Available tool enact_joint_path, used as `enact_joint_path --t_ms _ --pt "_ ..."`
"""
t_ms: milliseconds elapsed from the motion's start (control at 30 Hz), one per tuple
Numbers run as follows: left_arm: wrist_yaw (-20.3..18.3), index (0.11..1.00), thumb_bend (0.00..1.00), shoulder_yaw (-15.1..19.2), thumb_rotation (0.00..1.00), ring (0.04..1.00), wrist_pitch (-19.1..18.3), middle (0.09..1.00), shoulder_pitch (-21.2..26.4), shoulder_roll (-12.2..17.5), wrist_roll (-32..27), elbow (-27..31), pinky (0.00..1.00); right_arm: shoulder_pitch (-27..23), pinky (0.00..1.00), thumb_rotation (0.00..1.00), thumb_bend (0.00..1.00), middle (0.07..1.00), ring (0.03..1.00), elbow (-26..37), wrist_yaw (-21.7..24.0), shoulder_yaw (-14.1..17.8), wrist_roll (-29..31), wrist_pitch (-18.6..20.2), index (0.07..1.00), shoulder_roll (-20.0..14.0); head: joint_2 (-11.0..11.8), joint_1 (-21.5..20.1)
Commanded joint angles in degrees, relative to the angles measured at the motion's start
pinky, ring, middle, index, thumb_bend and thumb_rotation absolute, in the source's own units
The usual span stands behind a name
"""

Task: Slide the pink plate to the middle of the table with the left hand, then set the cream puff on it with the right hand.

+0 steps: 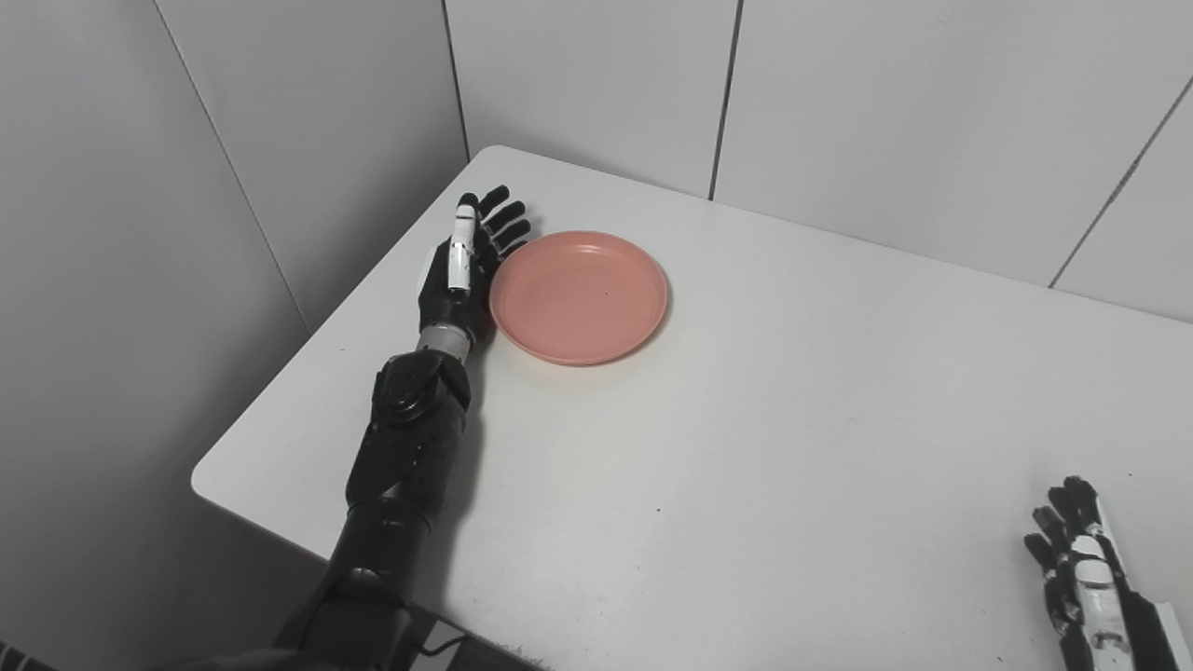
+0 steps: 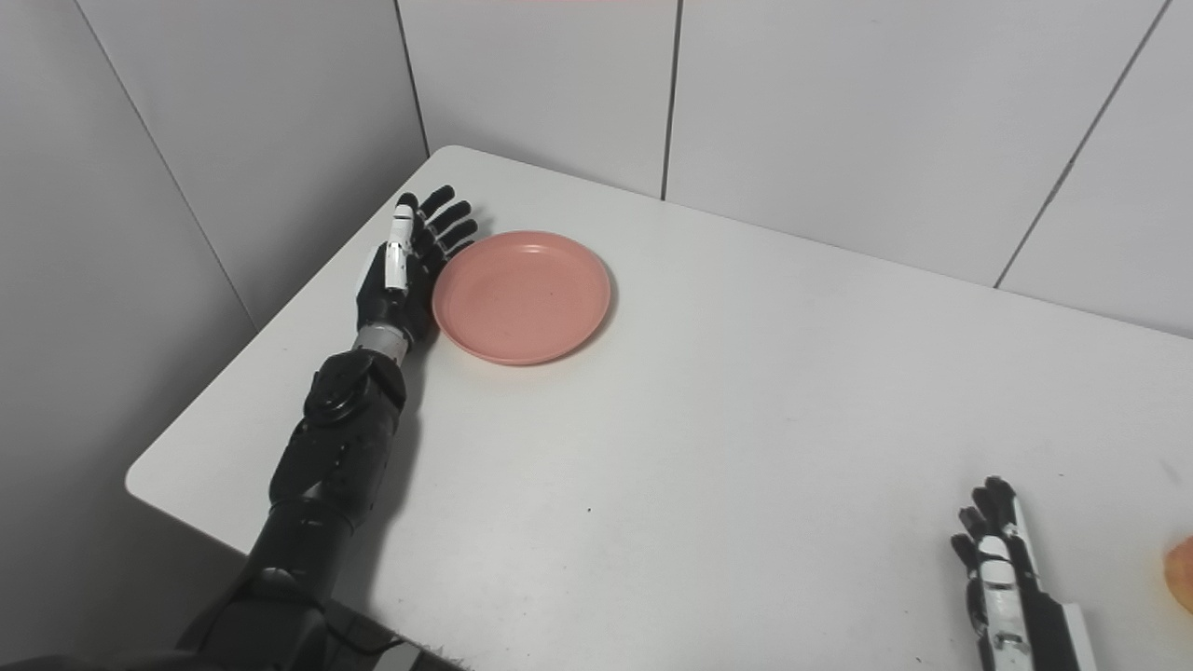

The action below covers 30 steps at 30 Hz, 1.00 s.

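- Left hand (image 1: pixel 459 280) lies at the far left of the desk (image 1: pixel 746 447), set on edge with fingers straight and apart, holding nothing. Its palm side faces the plate's left rim and looks to be touching it, a pose that suits pushing sideways rather than lifting.
- Pink plate (image 1: pixel 578 296) sits flat and empty near the far left corner, well left of the desk's middle, so the slide seems barely begun.
- Right hand (image 2: pixel 1002 578) rests at the near right edge, fingers apart and empty, likely waiting its turn.
- Cream puff (image 2: pixel 1182 573), probably the orange-tan shape cut off by the frame, shows only in the right eye view, just right of that hand and within easy reach.
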<state>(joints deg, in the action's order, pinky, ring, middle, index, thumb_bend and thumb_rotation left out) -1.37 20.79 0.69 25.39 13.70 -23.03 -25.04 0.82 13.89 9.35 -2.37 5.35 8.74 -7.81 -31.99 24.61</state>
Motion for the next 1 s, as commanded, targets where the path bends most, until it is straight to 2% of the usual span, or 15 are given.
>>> enact_joint_path --t_ms 0,233,333,433,800,967 --pt "-0.7 0.809 0.42 -0.9 1.00 0.828 -2.9 0.825 -0.7 -1.0 -0.6 0.0 0.83 0.2 1.00 1.00 0.00 1.000 1.000 -0.2 0.5 0.0 0.5 0.6 1.000 -0.2 -0.3 -0.5" --pt "-1.3 0.811 0.40 -2.3 1.00 0.825 -4.6 0.826 -1.1 -2.6 -1.3 1.9 0.80 0.3 1.00 1.00 0.02 1.000 1.000 -1.3 0.7 -0.4 0.5 -0.4 1.000 -0.3 -1.3 -2.3" --pt "-1.9 0.813 0.40 -3.0 1.00 0.829 -4.9 0.830 -1.0 -3.1 -0.8 2.2 0.81 0.3 1.00 1.00 0.03 1.000 1.000 -1.6 0.5 -0.6 -0.1 -0.6 1.000 -0.3 -1.7 -3.2" --pt "-2.5 0.812 0.40 -4.2 1.00 0.831 -5.1 0.833 -1.0 -3.5 -0.5 2.4 0.82 0.4 1.00 1.00 0.06 1.000 1.000 -1.8 0.2 -0.5 0.0 -0.7 1.000 0.1 -2.4 -4.5" --pt "-2.6 0.811 0.41 -9.9 1.00 0.822 -9.7 0.825 -2.9 -7.4 0.8 6.4 0.81 0.7 1.00 1.00 0.12 1.000 1.000 -3.4 0.0 -1.2 -1.3 -3.7 1.000 0.5 -4.3 -8.5" --pt "-2.5 0.806 0.40 -11.6 1.00 0.812 -10.5 0.818 -3.7 -8.9 1.1 7.4 0.80 0.9 1.00 1.00 0.15 1.000 1.000 -2.7 -0.9 -1.4 -2.4 -2.6 1.000 1.1 -5.3 -10.4"
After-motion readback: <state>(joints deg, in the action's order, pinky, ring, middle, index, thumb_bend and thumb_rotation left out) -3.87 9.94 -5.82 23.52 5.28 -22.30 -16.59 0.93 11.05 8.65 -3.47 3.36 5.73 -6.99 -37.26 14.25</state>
